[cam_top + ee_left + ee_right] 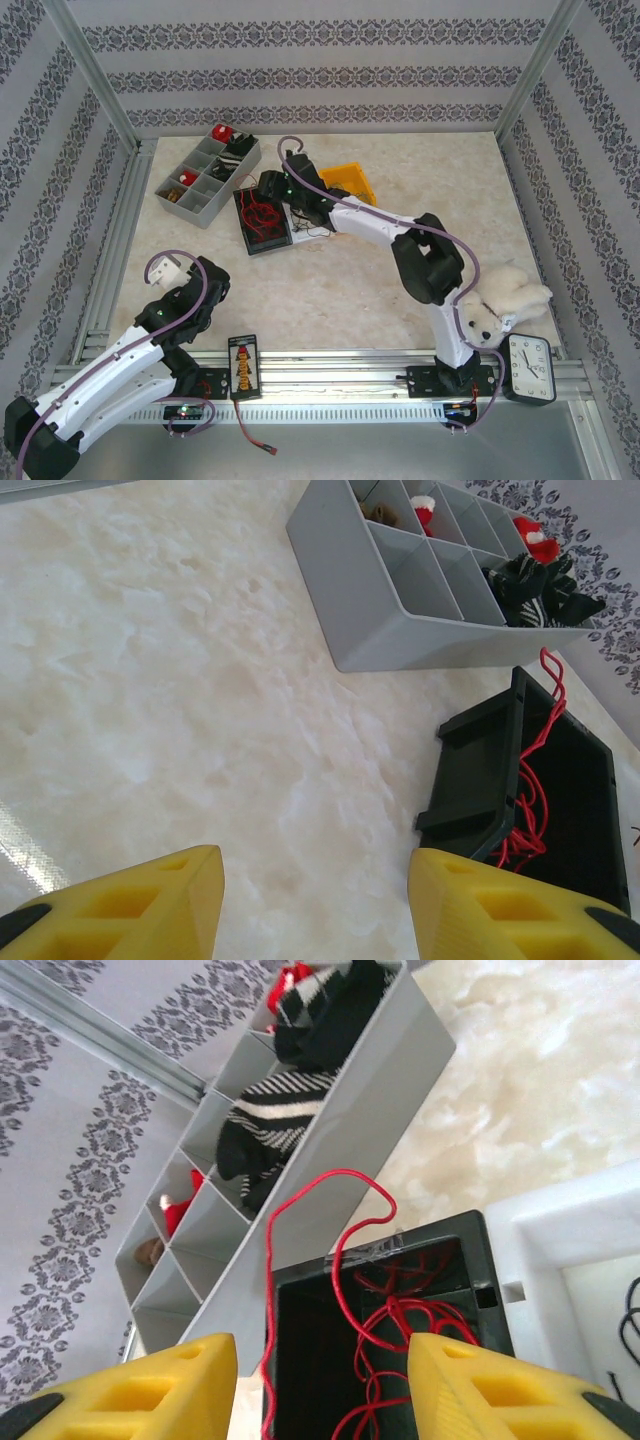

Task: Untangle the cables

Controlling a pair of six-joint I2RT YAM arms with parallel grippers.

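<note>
Listing what I see, largest first.

- Tabletop (pixel 330 290): pale and marbled, carrying everything below.
- Grey divided box (pixel 215 210): far left. Its compartments hold black-and-white striped cloth and small red pieces.
- Stuffed toy (pixel 510 295): white, at the right edge, with a clock (pixel 527 365) just beside it.
- Yellow bin (pixel 352 180): behind my right arm.
- Black tray (pixel 310 1360): just beside the grey box, with a white tray (pixel 570 1220) touching its other side.
- Red wires (pixel 385 1330): a loose tangle inside the black tray. One loop rises over the rim, across the grey box's wall.
- Dark wires (pixel 630 1320): a few strands in the white tray.
- Right fingers (pixel 150 1390): spread apart, gripping nothing, hovering over the black tray and its red tangle.
- Left fingers (pixel 140 905): spread apart and empty, over bare tabletop, well apart from the trays.
</note>
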